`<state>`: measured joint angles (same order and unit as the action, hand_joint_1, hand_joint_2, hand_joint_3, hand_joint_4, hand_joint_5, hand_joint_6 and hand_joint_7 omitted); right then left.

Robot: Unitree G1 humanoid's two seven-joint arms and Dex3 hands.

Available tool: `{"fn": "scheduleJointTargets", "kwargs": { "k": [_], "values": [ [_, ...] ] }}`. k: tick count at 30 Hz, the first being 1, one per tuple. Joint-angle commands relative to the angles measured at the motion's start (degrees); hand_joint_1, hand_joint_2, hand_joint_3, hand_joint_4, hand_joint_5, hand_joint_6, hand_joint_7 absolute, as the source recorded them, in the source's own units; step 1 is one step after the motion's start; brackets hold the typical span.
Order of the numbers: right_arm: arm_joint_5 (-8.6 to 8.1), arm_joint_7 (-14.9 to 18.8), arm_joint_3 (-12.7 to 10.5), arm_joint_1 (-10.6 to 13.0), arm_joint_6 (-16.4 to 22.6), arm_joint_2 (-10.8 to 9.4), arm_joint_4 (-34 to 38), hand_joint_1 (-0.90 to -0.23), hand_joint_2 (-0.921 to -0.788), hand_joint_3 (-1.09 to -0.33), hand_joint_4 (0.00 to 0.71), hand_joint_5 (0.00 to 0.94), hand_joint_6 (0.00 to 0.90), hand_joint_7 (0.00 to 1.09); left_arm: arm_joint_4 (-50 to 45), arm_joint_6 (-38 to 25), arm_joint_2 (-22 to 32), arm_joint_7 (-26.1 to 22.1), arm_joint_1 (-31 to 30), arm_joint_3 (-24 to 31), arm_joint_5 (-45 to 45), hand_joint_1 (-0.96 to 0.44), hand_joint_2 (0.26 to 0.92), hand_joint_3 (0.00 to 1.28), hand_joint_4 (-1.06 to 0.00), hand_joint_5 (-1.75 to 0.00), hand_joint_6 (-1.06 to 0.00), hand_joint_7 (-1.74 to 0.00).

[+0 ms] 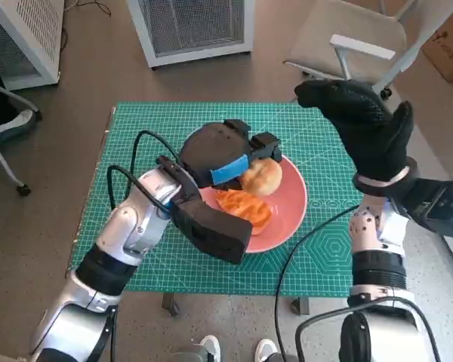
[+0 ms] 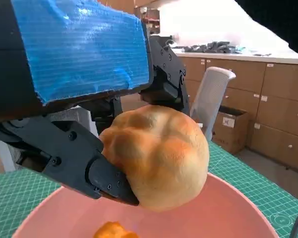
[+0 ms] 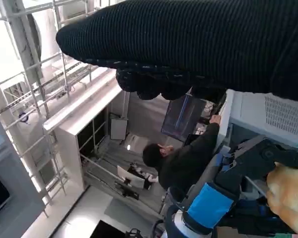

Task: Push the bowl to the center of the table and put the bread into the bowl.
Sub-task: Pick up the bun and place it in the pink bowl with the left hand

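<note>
A pink bowl (image 1: 287, 215) sits near the middle of the green mat. My left hand (image 1: 223, 154) grips a round golden bread roll (image 1: 261, 177) over the bowl; the left wrist view shows the roll (image 2: 159, 156) held between black fingers (image 2: 102, 176) just above the pink rim (image 2: 238, 208). An orange piece of food (image 1: 245, 207) lies in the bowl. My right hand (image 1: 362, 124) hangs raised above the table's right side, fingers spread, holding nothing. The right wrist view catches the left hand (image 3: 223, 198) and the roll (image 3: 290, 198).
The green cutting mat (image 1: 136, 249) covers the small table. A white cabinet (image 1: 192, 26) stands beyond the far edge and a pale chair (image 1: 355, 38) at the far right. A person (image 3: 184, 163) sits in the background of the right wrist view.
</note>
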<state>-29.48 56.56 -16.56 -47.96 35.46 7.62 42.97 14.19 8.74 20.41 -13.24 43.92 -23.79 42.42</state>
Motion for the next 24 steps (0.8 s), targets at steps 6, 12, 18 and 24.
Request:
{"fn": "scheduleJointTargets", "kwargs": {
  "k": [6, 12, 18, 24],
  "values": [
    [0.22, -0.87, 0.11, 1.56, -0.65, 0.05, -0.18, -0.644, -0.921, -0.69, 0.226, 0.006, 0.004, 0.59, -2.79, -8.62, -1.72, -8.65, -1.72, 2.12, -5.64, -0.25, 0.882, 0.1, -0.3, -0.31, -0.33, -0.66],
    [0.18, -0.96, 0.2, 1.43, -0.77, 0.02, -0.14, -0.643, -0.921, -0.691, 0.226, 0.005, 0.003, 0.59, -2.74, -8.05, -0.66, -8.97, -1.47, 1.42, -5.54, -0.3, 0.884, 0.01, -0.22, -0.03, -0.32, -0.2],
    [-0.01, -0.75, 0.23, 1.15, -1.0, -0.05, 0.06, -0.643, -0.921, -0.692, 0.225, 0.004, 0.002, 0.59, -0.7, -4.46, 0.86, -7.73, -0.8, 0.65, -4.41, -0.54, 0.912, 0.01, -0.12, 0.0, -0.25, -0.09],
    [-0.05, -0.52, 0.2, 0.95, -1.01, -0.05, 0.32, -0.643, -0.921, -0.693, 0.225, 0.004, 0.001, 0.59, -0.02, -3.94, 0.84, -7.24, -1.06, 1.11, -4.77, -0.61, 0.92, 0.03, -0.07, 0.0, -0.22, -0.06]
  ]
}}
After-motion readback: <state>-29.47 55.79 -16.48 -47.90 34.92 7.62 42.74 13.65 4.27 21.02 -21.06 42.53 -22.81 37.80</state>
